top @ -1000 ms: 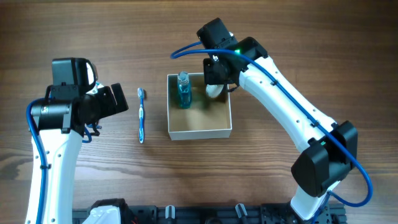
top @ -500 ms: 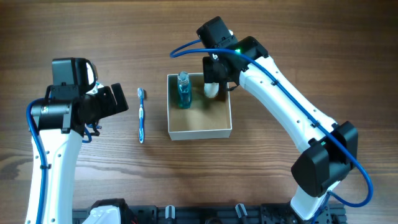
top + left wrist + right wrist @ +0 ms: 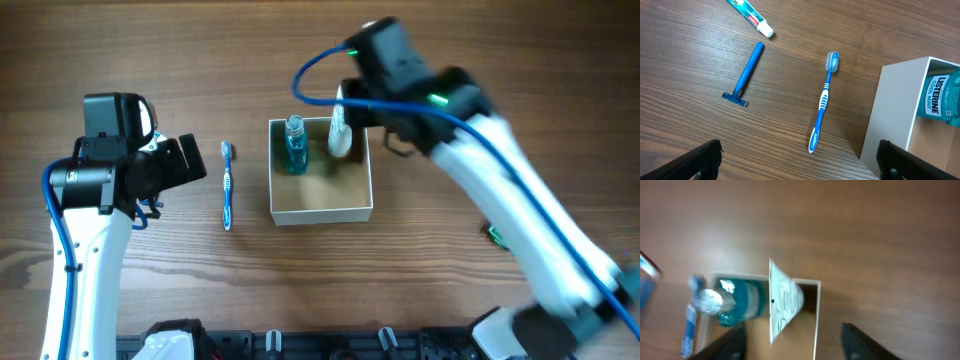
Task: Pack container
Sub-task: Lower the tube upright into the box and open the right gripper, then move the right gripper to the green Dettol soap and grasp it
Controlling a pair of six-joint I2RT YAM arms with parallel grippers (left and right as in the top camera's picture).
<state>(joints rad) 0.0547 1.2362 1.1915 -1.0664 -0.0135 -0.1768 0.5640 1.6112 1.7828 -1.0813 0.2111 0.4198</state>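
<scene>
The container (image 3: 322,210), a shallow white box with a tan inside, sits mid-table. In it a blue mouthwash bottle (image 3: 294,146) stands at the back left, and a white tube (image 3: 340,128) leans upright in the back right corner. My right gripper (image 3: 799,344) hangs open above the container, clear of the white tube (image 3: 783,300), with nothing between its fingers; it is blurred in the overhead view. My left gripper (image 3: 198,161) is open and empty, left of the container (image 3: 895,100), hovering near a blue toothbrush (image 3: 823,102).
The toothbrush (image 3: 227,186) lies on the wood just left of the box. A blue razor (image 3: 744,75) and a toothpaste tube (image 3: 751,16) lie further left, hidden under my left arm in the overhead view.
My right gripper opened, let go of the white tube and rose away from the box. The tube stays leaning in the back right corner. The left arm has not moved.
</scene>
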